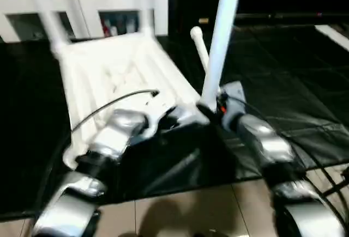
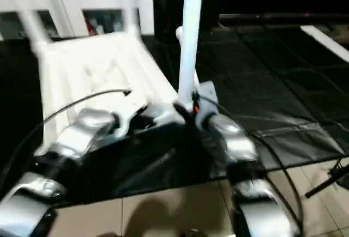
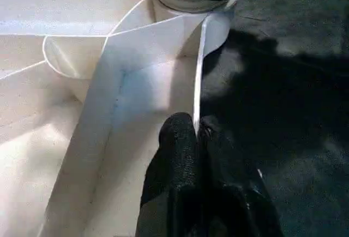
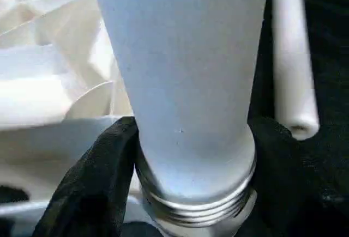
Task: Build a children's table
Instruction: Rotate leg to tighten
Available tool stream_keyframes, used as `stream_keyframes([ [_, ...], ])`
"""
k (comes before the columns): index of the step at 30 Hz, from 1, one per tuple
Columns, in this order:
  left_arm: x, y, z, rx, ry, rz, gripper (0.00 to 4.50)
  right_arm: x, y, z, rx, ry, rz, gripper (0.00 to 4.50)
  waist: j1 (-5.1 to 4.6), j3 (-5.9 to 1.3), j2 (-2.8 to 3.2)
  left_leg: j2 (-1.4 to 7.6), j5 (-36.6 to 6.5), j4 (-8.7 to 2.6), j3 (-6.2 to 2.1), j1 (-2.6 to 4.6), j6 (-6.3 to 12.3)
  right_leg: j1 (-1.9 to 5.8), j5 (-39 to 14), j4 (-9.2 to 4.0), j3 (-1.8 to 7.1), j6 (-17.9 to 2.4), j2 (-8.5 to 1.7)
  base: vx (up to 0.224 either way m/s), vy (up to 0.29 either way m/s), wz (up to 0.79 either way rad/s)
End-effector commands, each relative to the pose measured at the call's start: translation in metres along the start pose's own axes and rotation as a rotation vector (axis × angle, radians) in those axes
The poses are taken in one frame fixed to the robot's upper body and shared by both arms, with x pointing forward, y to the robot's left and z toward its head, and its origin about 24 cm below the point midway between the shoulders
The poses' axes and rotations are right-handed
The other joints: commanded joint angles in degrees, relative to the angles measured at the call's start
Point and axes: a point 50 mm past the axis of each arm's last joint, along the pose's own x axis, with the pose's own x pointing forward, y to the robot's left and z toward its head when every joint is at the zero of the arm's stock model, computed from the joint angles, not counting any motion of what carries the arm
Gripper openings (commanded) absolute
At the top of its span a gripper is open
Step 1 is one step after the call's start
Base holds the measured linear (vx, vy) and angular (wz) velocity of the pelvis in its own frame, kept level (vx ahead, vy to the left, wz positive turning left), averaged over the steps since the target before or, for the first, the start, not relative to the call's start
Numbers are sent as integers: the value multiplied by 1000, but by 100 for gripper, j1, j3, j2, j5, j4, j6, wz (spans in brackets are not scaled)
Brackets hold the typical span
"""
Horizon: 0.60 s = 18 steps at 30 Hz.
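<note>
Lying upside down on the black-covered work table (image 1: 283, 79), the white table top (image 1: 117, 76) shows its ribbed underside. Two legs already stand up from its far corners: one at the far left (image 1: 46, 13), one at the far right (image 1: 144, 5).

The right hand (image 1: 210, 108) grips a third leg (image 1: 221, 35) just above its threaded end (image 4: 199, 207). Its two black fingers (image 4: 90, 182) sit on opposite sides of the tube. This leg stands nearly upright, tilted slightly, with its lower end at the near right corner of the top. Whether the thread has entered the round corner socket (image 3: 182, 0) cannot be told.

The left hand (image 3: 196, 133) is closed, and its fingertips pinch the thin edge wall (image 3: 200, 68) of the top close to that same corner.

A fourth leg (image 1: 200, 46) lies loose on the work table just beside the right edge of the top.

A white cabinet (image 1: 82, 5) with glass doors stands behind the work table. Pale floor tiles (image 1: 185, 215) show at the work table's near edge.
</note>
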Motion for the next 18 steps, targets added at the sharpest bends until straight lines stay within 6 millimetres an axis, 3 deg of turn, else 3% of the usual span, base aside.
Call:
stream_keyframes([
  [1, -6, 6, 44, 74, -147, 69, 0, 6, 28, -24, 19, 96, 95, 277, 47, -501, 57, 140, -338, -303, -56, -29, 463, 410, -290, -378, 276, -1360, -416, 0, 0, 0],
  [3, -7, 6, 42, 83, -144, 65, 0, 7, 29, -19, 43, 65, 110, 277, 50, -509, 63, 152, -242, -290, -53, -42, 599, 411, 125, -333, 277, -1485, -420, 0, 0, 0],
  [5, -9, 6, 41, 79, -140, 57, 0, 6, 25, -17, 34, 45, 101, 333, 43, -505, 57, 153, -289, -291, -53, -42, 657, 412, 211, -326, 275, -1543, -423, 0, 0, 0],
  [8, -12, 8, 37, 95, -133, 50, 0, 3, 18, -15, 13, 22, 99, 357, 43, -481, 50, 153, -569, -301, -43, -29, 595, 409, -264, -384, 273, -1488, -438, 0, 0, 0],
  [11, -15, 10, 33, 108, -121, 43, 0, -2, 12, -13, -3, -1, 109, 382, 27, -476, 57, 153, -625, -309, -46, -31, 519, 411, -400, -395, 276, -1431, -427, 0, 0, 0],
  [17, -29, 22, 13, 152, -87, 3, 0, -32, -13, -1, -61, -101, 226, 433, 37, -491, 48, 161, -549, -303, -55, -47, 676, 433, -96, -373, 279, -1389, -419, 0, 0, 0],
  [18, -35, 26, 5, 169, -75, -21, 0, -45, -19, 3, -85, -119, 290, 438, 31, -491, 51, 167, -563, -305, -54, -37, 665, 419, -137, -374, 276, -1404, -420, 0, 0, 0],
])
